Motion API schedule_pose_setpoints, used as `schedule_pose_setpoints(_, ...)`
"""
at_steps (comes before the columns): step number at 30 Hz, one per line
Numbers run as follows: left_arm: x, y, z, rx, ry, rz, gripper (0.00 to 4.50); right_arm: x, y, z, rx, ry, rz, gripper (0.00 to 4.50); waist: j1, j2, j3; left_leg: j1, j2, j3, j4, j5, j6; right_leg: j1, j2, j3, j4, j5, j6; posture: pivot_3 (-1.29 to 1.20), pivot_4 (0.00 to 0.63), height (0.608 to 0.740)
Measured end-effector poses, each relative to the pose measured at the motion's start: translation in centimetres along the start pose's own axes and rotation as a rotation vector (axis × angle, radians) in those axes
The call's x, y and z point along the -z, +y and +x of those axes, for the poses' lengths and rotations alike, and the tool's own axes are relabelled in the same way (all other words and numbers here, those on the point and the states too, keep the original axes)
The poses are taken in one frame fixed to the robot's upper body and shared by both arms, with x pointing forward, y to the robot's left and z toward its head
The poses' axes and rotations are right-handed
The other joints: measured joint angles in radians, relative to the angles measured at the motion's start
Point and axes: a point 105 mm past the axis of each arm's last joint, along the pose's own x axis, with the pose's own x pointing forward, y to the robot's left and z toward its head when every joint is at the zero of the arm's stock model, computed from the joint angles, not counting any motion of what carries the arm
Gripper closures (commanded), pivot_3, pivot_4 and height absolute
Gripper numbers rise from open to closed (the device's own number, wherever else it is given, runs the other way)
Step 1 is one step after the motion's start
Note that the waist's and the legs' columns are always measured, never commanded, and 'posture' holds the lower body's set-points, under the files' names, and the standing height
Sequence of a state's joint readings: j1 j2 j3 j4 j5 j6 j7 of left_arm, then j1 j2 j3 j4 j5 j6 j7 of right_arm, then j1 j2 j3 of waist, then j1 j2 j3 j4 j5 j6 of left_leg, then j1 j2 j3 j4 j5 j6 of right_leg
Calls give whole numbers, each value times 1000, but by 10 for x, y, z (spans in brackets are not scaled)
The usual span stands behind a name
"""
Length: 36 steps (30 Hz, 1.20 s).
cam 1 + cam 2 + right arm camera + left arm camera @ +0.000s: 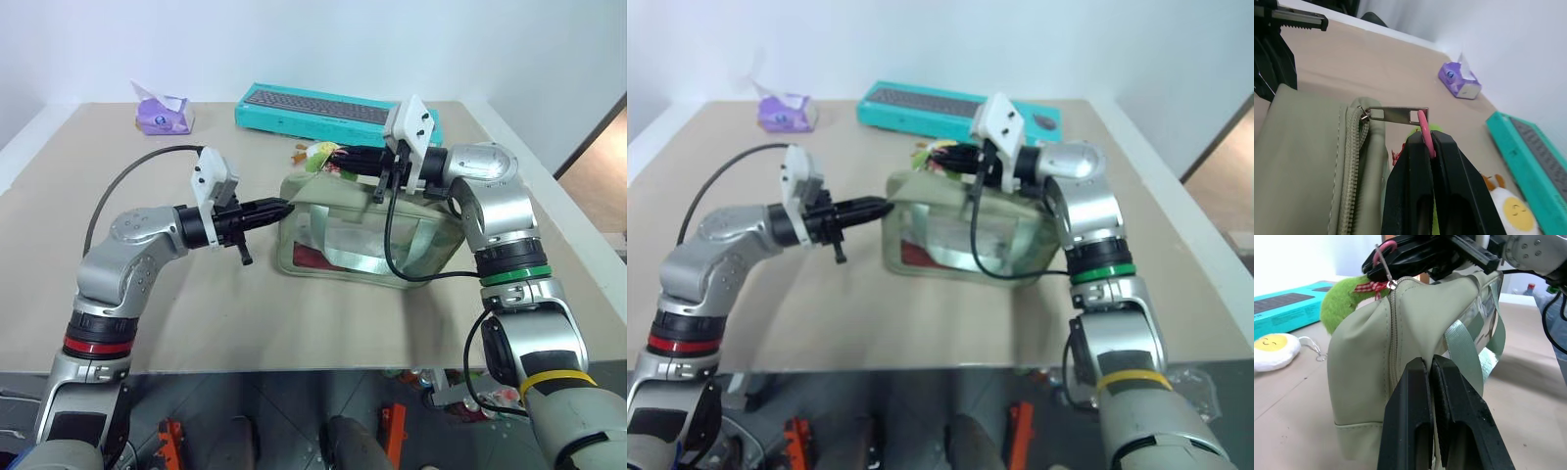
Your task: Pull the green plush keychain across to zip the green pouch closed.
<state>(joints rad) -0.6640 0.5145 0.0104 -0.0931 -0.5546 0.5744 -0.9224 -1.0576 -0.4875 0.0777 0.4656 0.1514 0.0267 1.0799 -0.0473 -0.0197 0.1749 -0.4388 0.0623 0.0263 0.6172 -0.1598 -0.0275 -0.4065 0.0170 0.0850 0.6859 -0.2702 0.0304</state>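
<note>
Between the right tool's closed fingers sits the pink clasp of the keychain, soft and light; left tool pinches the limp pouch end, steadying it.

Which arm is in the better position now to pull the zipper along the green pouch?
The right. The right gripper is shut on the pink clasp of the green plush keychain, at the zipper pull. The left gripper pinches the green pouch fabric, steadying it.
</note>
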Motion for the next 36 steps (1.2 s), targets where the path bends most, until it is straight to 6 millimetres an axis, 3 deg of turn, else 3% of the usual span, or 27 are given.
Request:
schedule_pose_setpoints(18, 2, 8, 3, -53, -10, -38, 4500, -6, -16, -14, 145, 2, -193, 4469, 0, 0, 0, 0, -1, 0, 0, 0, 0, 0, -1, 0, 0, 0, 0, 0, 150, 740)
schedule_pose_setpoints(22, 3, 7, 3, -46, -4, -12, 4500, 4, -19, -29, 201, 32, -193, 4469, 1, 0, 0, 0, -1, 0, 0, 0, 0, 0, -1, 0, 0, 0, 1, 0, 150, 740)
schedule_pose_setpoints(27, 9, 15, -4, -77, 31, -8, 4500, 21, -36, -70, 360, 104, -174, 4469, 2, 0, 0, 0, -3, 1, -1, 0, 0, 0, -3, 1, -1, -1, 2, 0, 150, 740)
schedule_pose_setpoints(36, 13, 16, -7, -57, 49, 0, 4500, 30, -41, -96, 456, 155, -166, 4469, 1, 0, 0, 0, -3, 1, -1, 0, 0, 0, -3, 1, -1, -1, 2, 0, 150, 740)
